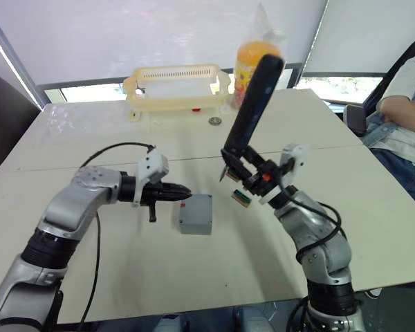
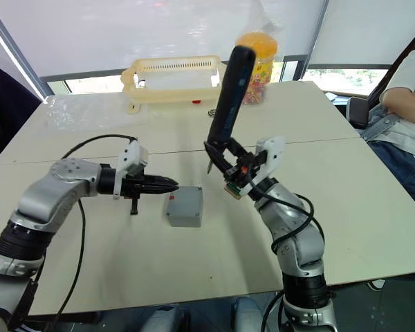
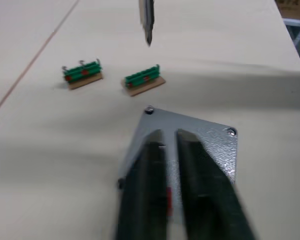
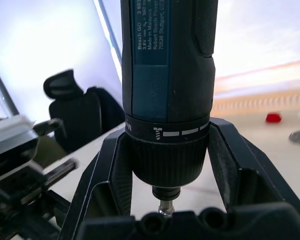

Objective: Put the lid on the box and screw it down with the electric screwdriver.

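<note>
Clamped around the screwdriver at its collar, right gripper fingers spread just wide enough to hug the barrel on both sides. Held steeply upright with the bit pointing down at the table, clear of the box and off to its right: probably a ready pose, so the bit can be swung over a corner screw.

Left gripper level with the box's left side, fingers almost together with only a slim gap, nothing seen gripped. Tips right at the box edge, over the lid; whether touching, cannot tell. Likely there to brace the box against twisting.

Lid already seated on the box, screw heads showing at two corners. Tightness of those screws not readable.

Just beyond the box, two small green parts lying loose and apart from it. Farther back, a cream basket, a coin-like disc and an orange bottle. Far right, a seated person, arms folded, well away from the work.
</note>
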`<move>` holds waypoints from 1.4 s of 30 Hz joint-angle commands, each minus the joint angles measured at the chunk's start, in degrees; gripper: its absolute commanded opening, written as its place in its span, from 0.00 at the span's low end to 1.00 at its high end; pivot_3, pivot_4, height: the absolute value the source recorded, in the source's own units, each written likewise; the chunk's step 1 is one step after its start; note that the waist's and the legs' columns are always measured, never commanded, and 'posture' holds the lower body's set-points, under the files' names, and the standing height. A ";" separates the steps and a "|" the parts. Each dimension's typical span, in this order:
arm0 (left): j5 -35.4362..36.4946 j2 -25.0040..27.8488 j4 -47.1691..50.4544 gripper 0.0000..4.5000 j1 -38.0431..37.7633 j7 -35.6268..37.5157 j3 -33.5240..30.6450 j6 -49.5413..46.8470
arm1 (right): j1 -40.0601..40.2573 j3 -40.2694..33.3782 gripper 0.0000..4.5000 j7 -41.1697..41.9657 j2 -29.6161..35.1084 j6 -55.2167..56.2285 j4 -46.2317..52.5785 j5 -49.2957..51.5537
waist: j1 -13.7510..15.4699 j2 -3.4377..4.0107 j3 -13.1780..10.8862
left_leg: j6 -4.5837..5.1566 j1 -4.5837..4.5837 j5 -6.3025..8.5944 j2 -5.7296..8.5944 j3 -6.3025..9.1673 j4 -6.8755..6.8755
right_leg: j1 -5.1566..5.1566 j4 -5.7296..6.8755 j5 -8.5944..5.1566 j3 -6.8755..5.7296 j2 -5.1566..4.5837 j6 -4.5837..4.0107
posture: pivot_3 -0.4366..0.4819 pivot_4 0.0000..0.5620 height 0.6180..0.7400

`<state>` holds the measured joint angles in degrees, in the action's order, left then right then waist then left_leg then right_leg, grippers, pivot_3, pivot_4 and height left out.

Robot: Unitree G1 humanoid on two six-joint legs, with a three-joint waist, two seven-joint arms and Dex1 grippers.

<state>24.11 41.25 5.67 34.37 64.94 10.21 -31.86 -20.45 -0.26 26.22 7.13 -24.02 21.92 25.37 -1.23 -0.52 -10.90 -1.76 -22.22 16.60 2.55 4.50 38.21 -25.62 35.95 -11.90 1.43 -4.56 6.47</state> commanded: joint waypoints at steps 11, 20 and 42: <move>-5.79 -3.77 0.66 0.01 -1.81 -2.73 2.49 2.98 | 1.74 5.82 0.39 1.02 -0.11 8.52 -1.32 -4.74 | 0.17 -0.01 0.00 | -0.02 0.01 -0.01 0.02 0.01 0.02 | 0.02 0.01 0.00 -0.03 0.01 0.00 | 0.48 0.27 1.00; -6.52 -4.12 1.41 0.01 -2.93 -2.83 2.57 2.45 | 1.34 5.50 0.39 1.64 0.45 11.69 -4.86 -6.13 | 0.17 -0.01 0.01 | -0.02 0.02 -0.01 0.02 0.01 0.02 | 0.03 0.02 0.00 -0.03 0.00 0.00 | 0.48 0.27 1.00; -6.59 -4.70 2.36 0.01 -4.38 -3.93 2.41 1.58 | 1.14 6.97 0.39 1.01 -0.90 12.17 -5.11 -6.37 | 0.18 -0.01 0.01 | -0.02 0.05 -0.01 0.02 0.05 0.02 | 0.05 0.03 0.00 -0.03 -0.01 0.00 | 0.48 0.27 1.00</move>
<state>17.71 36.33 6.95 30.37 61.09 12.72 -29.86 -18.47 6.55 27.12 6.95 -14.10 14.38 18.72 -1.05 -0.53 -10.89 -1.79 -22.17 16.59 2.57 4.55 38.23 -25.56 35.99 -11.91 1.41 -4.57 6.46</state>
